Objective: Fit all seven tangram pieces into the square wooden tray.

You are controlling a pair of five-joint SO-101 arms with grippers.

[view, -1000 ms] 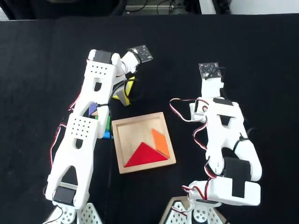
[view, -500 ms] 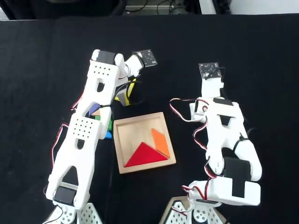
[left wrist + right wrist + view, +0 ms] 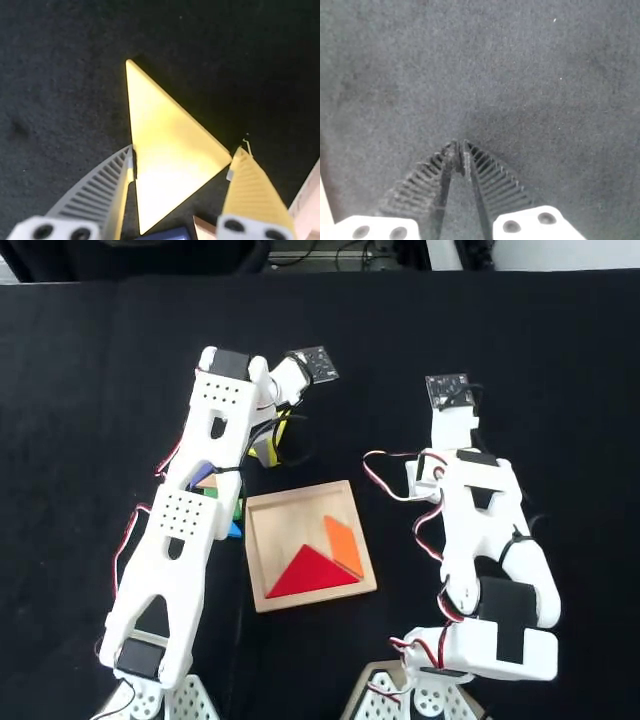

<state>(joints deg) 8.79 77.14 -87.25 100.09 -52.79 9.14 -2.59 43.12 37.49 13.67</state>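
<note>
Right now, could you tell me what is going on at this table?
Two arms are filling the square wooden tray with tangram pieces. A red triangle and an orange piece lie in it. The left gripper is down over the yellow triangle on the black cloth beyond the tray, closed on the piece, a finger on either side. The right gripper is shut over bare cloth, holding nothing. A blue piece lies beside the tray under the left arm.

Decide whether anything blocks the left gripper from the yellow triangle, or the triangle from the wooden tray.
Nothing visible does. The left gripper is right at the yellow triangle, and just black cloth separates that piece from the wooden tray, whose floor is partly bare.
</note>
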